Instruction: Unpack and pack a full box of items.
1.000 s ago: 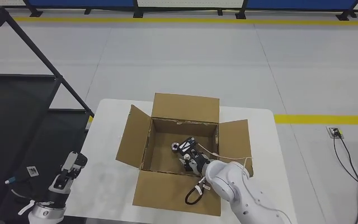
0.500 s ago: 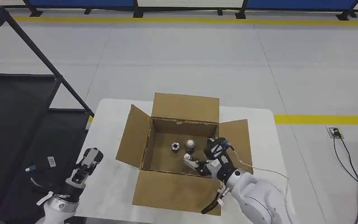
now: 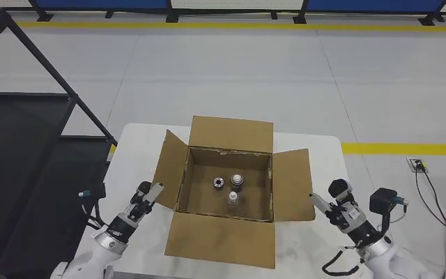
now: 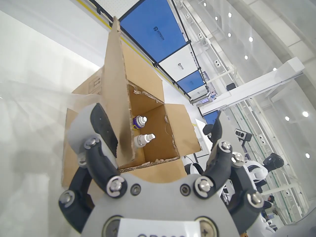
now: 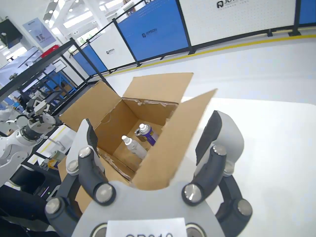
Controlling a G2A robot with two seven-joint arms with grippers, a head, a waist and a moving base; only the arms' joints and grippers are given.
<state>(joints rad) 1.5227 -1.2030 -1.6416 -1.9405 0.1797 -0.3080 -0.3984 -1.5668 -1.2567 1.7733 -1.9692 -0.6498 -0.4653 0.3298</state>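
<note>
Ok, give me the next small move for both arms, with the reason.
Probably shut each gripper on its flap: the open left gripper straddles the left flap of the box, the open right gripper straddles the right flap, and three items stand inside, so folding the flaps in looks next.

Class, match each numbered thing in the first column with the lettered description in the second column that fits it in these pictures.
Column one:
1 spray can
2 bottle
3 left gripper
4 right gripper

Column two:
A jaws open around the right flap of the box
B purple label, standing in the box
C jaws open around the left flap
D clear body, white nozzle

Pairs: 1-B, 2-D, 3-C, 4-A.
</note>
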